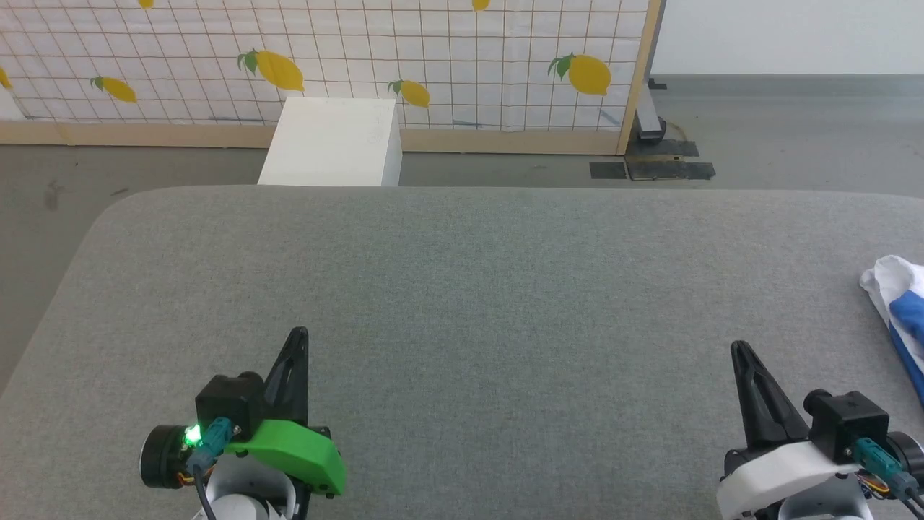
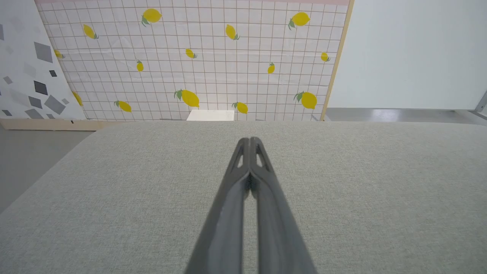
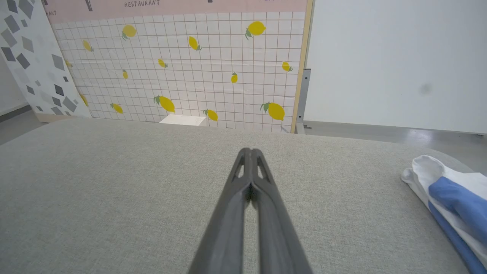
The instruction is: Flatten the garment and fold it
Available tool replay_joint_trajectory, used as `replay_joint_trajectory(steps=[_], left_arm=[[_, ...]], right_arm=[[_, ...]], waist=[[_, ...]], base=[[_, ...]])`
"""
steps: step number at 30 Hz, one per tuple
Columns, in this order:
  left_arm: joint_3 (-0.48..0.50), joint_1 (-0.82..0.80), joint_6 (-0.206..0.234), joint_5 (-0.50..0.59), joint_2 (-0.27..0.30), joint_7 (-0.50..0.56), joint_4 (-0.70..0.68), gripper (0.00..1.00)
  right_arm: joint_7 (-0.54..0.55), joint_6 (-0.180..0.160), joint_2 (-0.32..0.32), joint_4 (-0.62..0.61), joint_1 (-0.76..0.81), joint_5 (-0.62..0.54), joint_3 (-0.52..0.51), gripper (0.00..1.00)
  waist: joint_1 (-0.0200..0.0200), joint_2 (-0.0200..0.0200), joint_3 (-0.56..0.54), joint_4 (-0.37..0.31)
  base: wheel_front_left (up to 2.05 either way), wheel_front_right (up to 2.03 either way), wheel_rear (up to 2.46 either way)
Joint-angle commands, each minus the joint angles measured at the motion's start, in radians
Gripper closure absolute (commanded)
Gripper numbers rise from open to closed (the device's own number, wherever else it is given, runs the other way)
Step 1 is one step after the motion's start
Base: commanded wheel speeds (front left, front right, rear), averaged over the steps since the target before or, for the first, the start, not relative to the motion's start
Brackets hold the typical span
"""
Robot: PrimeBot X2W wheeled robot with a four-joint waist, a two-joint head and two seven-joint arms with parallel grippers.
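The garment [image 1: 902,303] is a folded white bundle with bright blue sleeve parts, lying at the right edge of the grey cushioned surface [image 1: 462,289]; most of it runs out of the head view. In the right wrist view the garment [image 3: 451,198] lies to the right of my fingers, well apart from them. My right gripper [image 1: 739,349] [image 3: 250,151] is shut and holds nothing. My left gripper [image 1: 297,334] [image 2: 249,140] hovers shut over bare fabric near the front left.
A white box [image 1: 333,143] stands on the floor beyond the surface's far edge, before a lemon-print panel [image 1: 325,58]. A dark stand base [image 1: 660,162] sits on the floor at the back right. The surface's left corner is rounded.
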Motion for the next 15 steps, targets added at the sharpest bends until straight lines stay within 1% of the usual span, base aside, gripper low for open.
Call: replay_joint_trajectory(steps=[1,15], left_arm=[[0.004,0.017,0.010,0.009,-0.004,0.005,-0.008,1.00],[0.016,0.022,0.024,0.031,-0.005,0.033,-0.030,1.00]], right_arm=[[0.005,-0.001,0.001,-0.005,-0.019,-0.012,0.003,1.00],[0.028,-0.001,0.001,-0.010,-0.031,-0.023,0.013,1.00]], waist=[[0.0000,0.0000,0.000,-0.001],[0.0000,0.0000,0.003,-0.006]], base=[[0.00,0.00,0.00],[0.00,0.00,0.00]])
